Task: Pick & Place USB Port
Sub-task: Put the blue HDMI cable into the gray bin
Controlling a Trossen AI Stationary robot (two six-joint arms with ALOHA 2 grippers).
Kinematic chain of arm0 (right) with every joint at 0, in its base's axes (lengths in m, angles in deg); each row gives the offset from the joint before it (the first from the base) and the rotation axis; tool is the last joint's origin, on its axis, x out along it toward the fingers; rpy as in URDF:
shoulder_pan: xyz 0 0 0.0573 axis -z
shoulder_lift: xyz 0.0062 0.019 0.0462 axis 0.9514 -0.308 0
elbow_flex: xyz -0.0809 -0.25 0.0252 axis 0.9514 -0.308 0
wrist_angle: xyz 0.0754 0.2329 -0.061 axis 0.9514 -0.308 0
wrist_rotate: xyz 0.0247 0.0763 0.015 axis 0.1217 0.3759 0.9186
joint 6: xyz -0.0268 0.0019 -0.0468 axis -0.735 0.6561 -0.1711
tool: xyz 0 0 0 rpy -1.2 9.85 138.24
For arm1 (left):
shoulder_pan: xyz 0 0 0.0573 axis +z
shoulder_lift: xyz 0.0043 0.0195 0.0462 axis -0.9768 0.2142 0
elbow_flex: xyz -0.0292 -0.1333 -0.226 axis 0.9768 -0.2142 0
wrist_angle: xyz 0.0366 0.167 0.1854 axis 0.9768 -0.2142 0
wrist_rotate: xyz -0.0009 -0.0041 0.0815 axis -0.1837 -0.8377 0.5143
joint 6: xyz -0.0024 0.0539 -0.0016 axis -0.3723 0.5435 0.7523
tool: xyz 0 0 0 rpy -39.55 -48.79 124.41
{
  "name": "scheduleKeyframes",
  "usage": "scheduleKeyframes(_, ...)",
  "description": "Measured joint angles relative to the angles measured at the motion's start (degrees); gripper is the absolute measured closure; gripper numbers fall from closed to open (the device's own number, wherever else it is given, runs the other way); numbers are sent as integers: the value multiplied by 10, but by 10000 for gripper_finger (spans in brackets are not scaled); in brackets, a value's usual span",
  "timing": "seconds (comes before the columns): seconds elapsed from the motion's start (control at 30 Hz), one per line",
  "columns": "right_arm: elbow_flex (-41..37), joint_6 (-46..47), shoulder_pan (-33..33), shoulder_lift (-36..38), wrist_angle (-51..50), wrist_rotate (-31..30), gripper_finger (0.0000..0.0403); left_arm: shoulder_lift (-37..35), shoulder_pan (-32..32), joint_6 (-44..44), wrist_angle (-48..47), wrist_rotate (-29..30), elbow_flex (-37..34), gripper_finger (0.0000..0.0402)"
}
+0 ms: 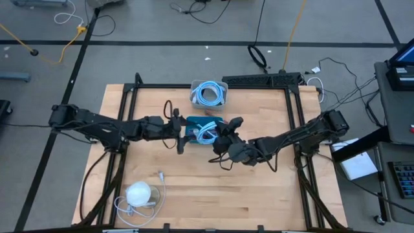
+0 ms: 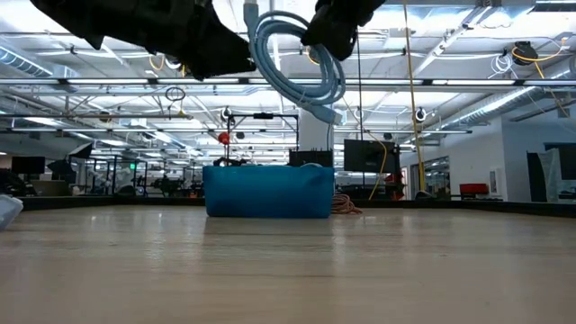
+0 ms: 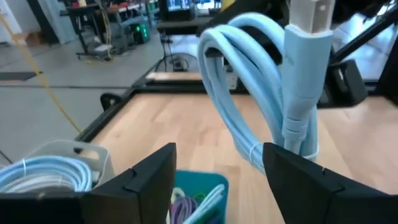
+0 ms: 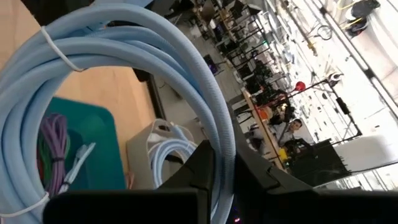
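A coiled light-blue USB cable hangs over the teal bin, which holds other cables. My right gripper comes in from the table's right and is shut on the coil. My left gripper comes from the table's left and stands open just short of the coil, with nothing between its fingers. The coil's plug end stands upright in front of it. In the high view the coil lies between my left gripper and my right gripper. My right gripper pinches several strands of the coil's loop between its two fingers. The fingers reach in about level from the table's right and lie across the strands. The coil hangs below the gripper, lifted clear above the teal bin.
A pale bin with another light-blue cable coil stands at the far edge behind the teal bin. A white round object with a white cord lies at the near left. Bare wood shows on the near right of the table.
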Motion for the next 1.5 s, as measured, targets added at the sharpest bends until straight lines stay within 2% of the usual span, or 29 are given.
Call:
scheduleKeyframes(0.13,0,5,3,0,-33,-33,377,-2,-4,-10,-43,11,0,159)
scheduleKeyframes(0.27,0,6,5,0,-48,-54,377,-18,-7,-17,-65,11,0,136)
scheduleKeyframes(0.47,0,35,12,0,-45,-13,377,-26,-12,-16,-52,13,0,106)
scheduleKeyframes(0.73,0,61,30,0,-45,20,377,-24,-12,-27,-37,17,0,126)
scheduleKeyframes(0.87,0,84,39,0,-45,59,377,-24,-6,-31,-23,17,0,130)
scheduleKeyframes(0.97,0,89,42,0,-38,60,377,-24,3,-43,-23,17,0,130)
scheduleKeyframes(1.3,0,10,52,-39,86,77,377,-24,14,-62,-9,16,0,131)
scheduleKeyframes(1.4,0,-2,57,-57,93,76,377,-24,14,-73,-11,16,0,147)
scheduleKeyframes(1.5,0,-2,61,-64,97,75,377,-24,14,-79,-20,12,0,209)
